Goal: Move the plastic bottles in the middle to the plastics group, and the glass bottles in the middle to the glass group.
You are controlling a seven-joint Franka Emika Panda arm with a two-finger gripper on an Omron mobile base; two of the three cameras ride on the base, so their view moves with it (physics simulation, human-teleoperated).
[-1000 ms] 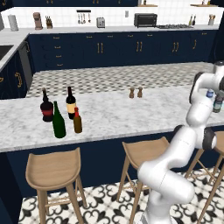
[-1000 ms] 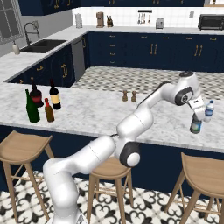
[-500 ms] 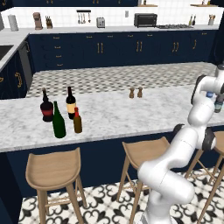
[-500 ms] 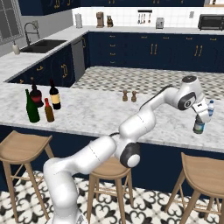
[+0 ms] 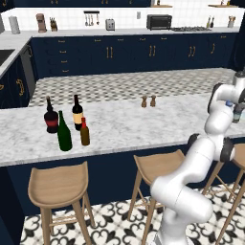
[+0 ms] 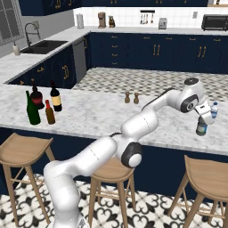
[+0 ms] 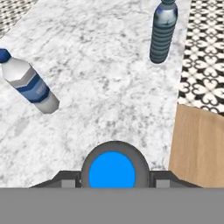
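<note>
Looked nearly done to me: green bottle (image 5: pixel 63 133) and amber bottle (image 5: pixel 84 134) sat by the wine bottles (image 5: pixel 51 118), my end effector (image 6: pixel 202 119) gripping the blue-capped plastic bottle (image 7: pixel 112 173) near the water bottle (image 7: pixel 27 85).

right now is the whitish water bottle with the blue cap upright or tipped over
Upright. In the right base view the whitish water bottle stands on its base on the marble counter, blue cap on top.
</note>
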